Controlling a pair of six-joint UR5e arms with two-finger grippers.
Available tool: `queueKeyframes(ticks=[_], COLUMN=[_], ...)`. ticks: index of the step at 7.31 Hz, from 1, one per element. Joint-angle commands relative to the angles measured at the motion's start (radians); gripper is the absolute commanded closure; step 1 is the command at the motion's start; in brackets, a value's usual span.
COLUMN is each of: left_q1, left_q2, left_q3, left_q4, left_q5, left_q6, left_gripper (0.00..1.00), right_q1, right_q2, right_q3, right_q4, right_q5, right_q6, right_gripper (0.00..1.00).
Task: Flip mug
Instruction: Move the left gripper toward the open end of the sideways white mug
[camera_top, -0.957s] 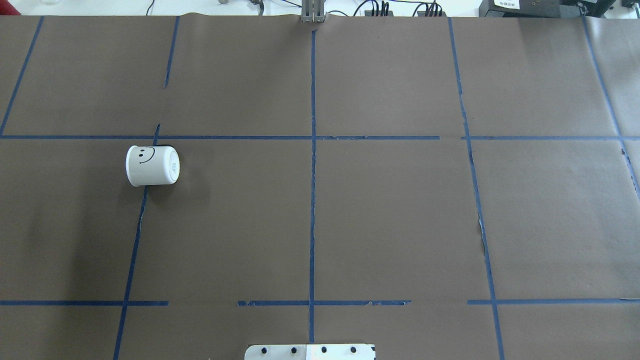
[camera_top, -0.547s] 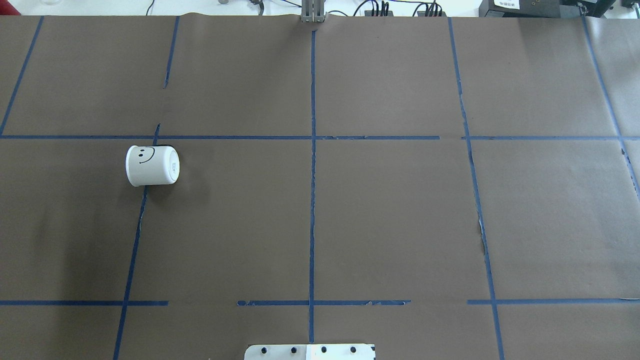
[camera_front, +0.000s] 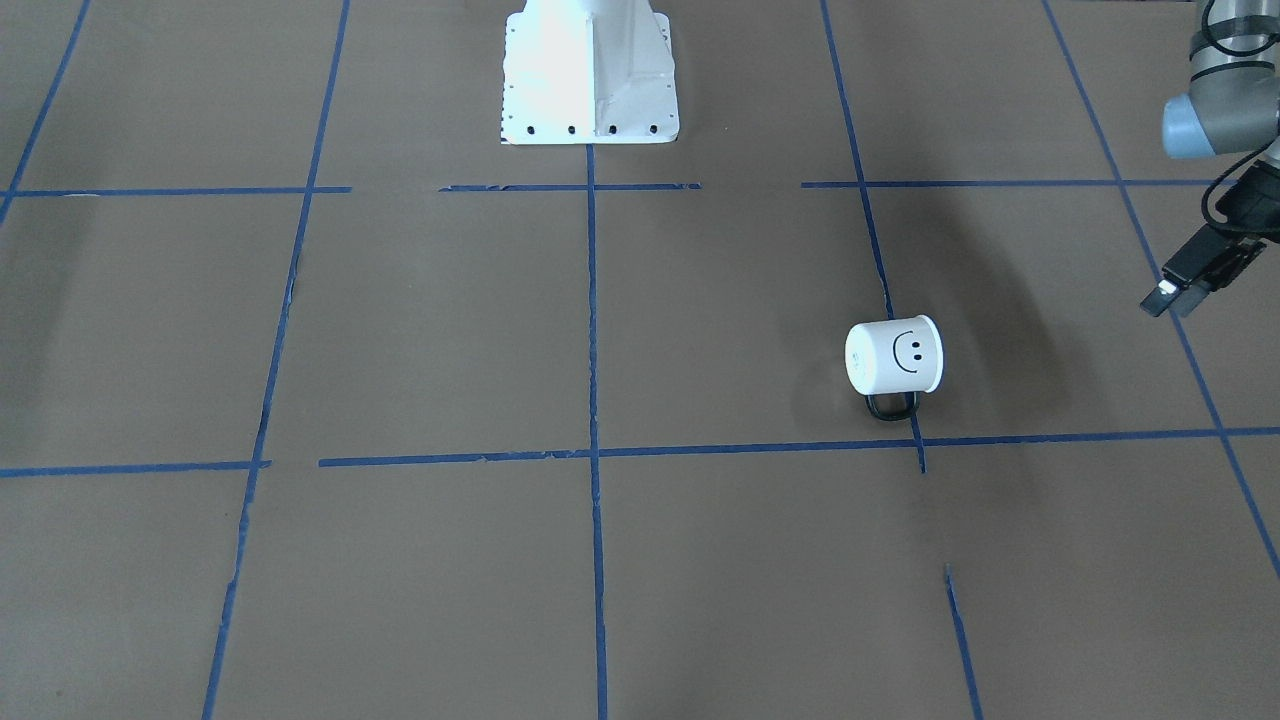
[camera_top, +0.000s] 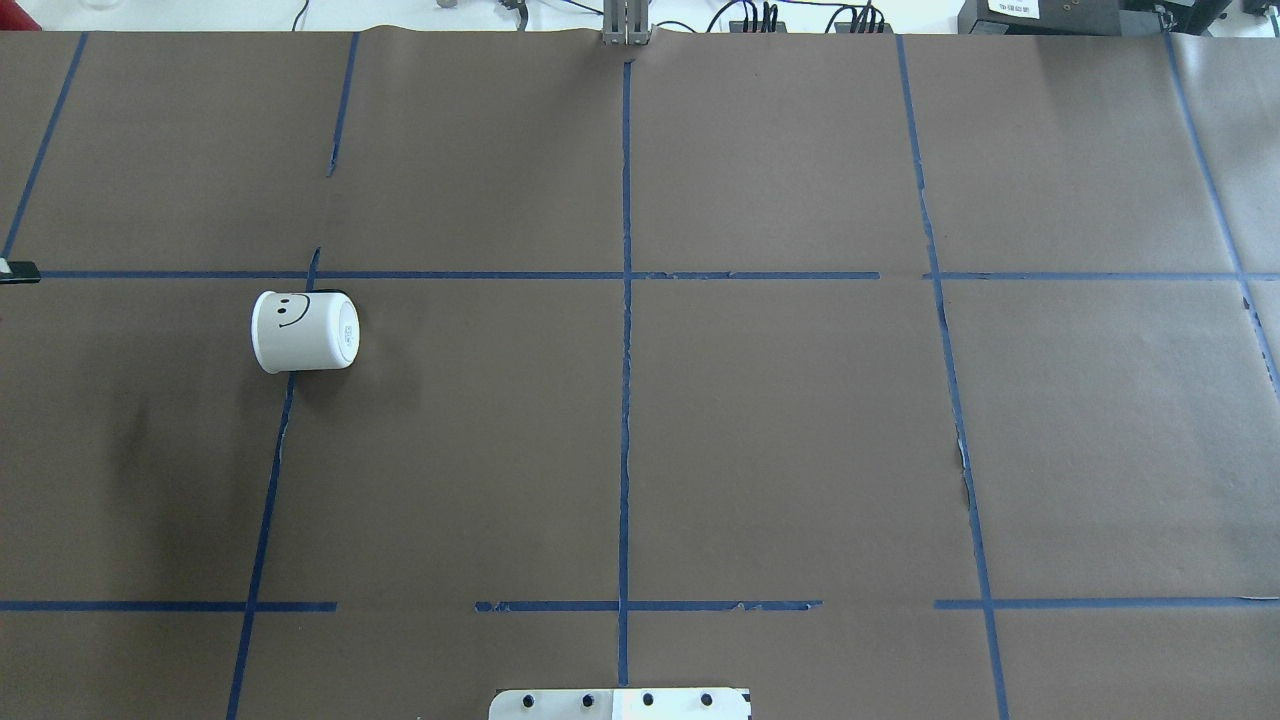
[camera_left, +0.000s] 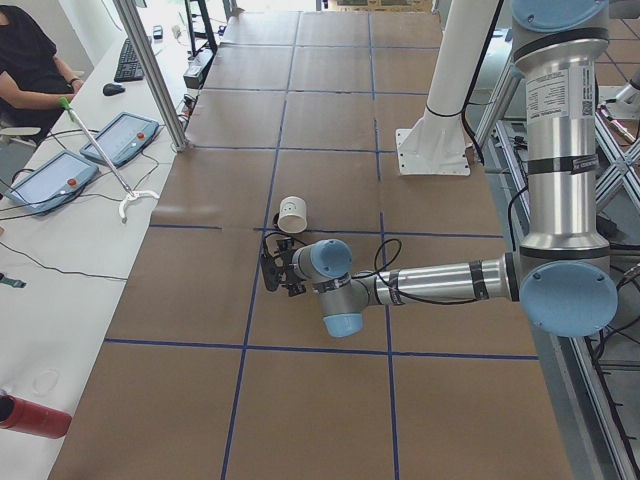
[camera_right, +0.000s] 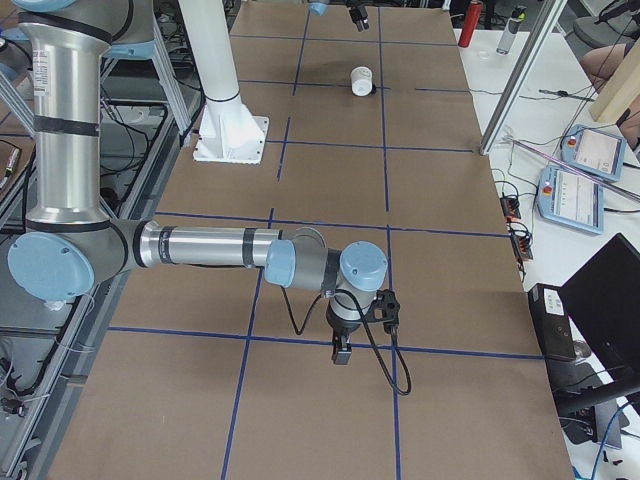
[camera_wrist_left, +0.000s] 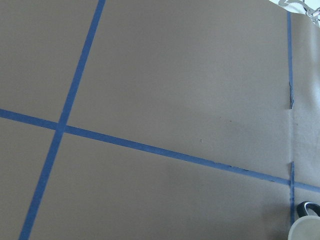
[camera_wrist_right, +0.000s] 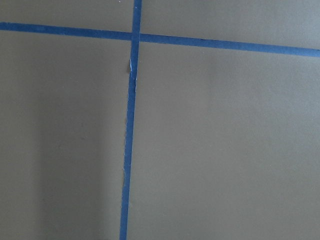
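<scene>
Mug (camera_front: 893, 357) on its side; we judge it light, rigid, slick, best taken by the rim; left gripper (camera_front: 1172, 298), at 3 o'clock, touches nothing, wide open

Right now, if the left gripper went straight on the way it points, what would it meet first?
Most likely the table: the left gripper tilts downward, and its wrist view is nearly all table. The mug shows only in that view's corner, so it is probably beside the line; depth is unclear.
</scene>
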Motion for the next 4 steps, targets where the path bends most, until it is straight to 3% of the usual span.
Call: queueKeyframes(ticks=[1,3,4], left_q1=[0.097,0.125,0.152], left_q2=[0.000,-0.029,-0.110], left_q3=[0.042,0.115,0.153], left_q4=[-0.226,-0.389,-0.391], left_q5=[0.095,0.094,0.094], left_q6=[-0.095,-0.091,-0.091], left_gripper=[0.00,0.00,0.00], right_q1=[0.000,0.000,0.000], right_q2=[0.000,0.000,0.000], right_q3=[0.000,0.000,0.000], right_q4=[0.000,0.000,0.000], right_q5=[0.000,0.000,0.000], right_q6=[0.000,0.000,0.000], right_gripper=[0.00,0.00,0.00])
